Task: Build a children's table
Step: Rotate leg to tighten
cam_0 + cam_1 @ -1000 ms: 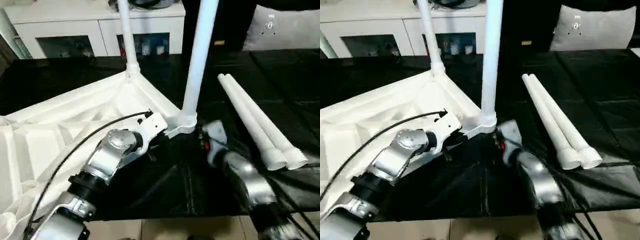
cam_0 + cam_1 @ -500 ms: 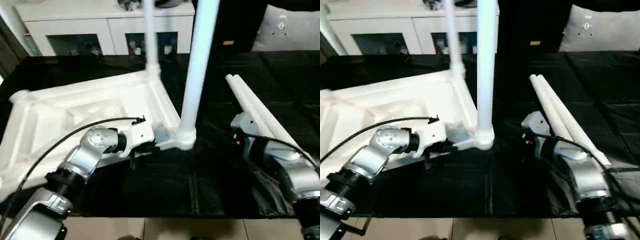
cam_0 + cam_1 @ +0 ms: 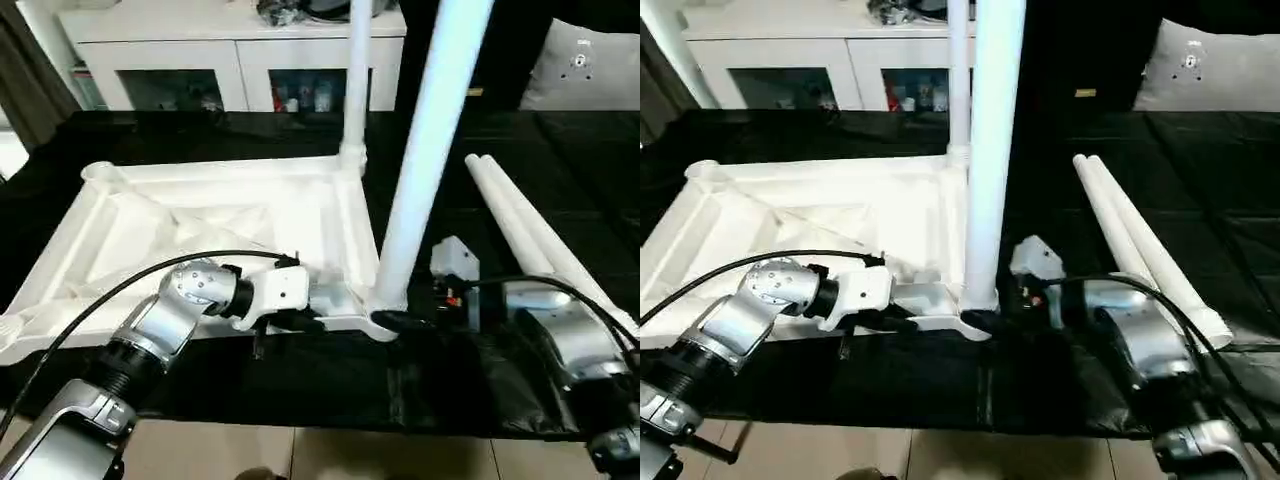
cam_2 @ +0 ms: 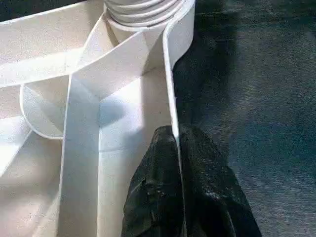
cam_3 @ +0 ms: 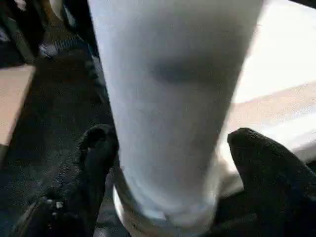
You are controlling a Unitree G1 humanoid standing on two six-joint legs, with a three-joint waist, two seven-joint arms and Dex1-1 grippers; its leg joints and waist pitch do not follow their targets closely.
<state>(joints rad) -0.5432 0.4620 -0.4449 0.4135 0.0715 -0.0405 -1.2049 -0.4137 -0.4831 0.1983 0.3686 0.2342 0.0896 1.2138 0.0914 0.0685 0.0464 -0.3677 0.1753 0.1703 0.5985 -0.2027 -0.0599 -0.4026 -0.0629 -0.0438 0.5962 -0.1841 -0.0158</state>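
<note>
The all-white plastic children's table top point(image 3: 230, 230) lies upside down, ribbed underside up, on a black-covered table point(image 3: 560, 150); two long white tapered tubular legs stand upright in its round corner sockets, the near leg point(image 3: 425, 150) and the far leg point(image 3: 357, 80); two more white legs point(image 3: 530, 230) lie side by side on the black cover, well apart from the top; the left tool point(image 4: 177, 148) is pressed together, pinching the top's thin near rim beside the near socket; the right tool point(image 5: 170, 143) has its black fingers point(image 5: 96, 148) spread on either side of the near leg's base; a white cabinet with dark glass doors point(image 3: 240, 60) stands behind
</note>
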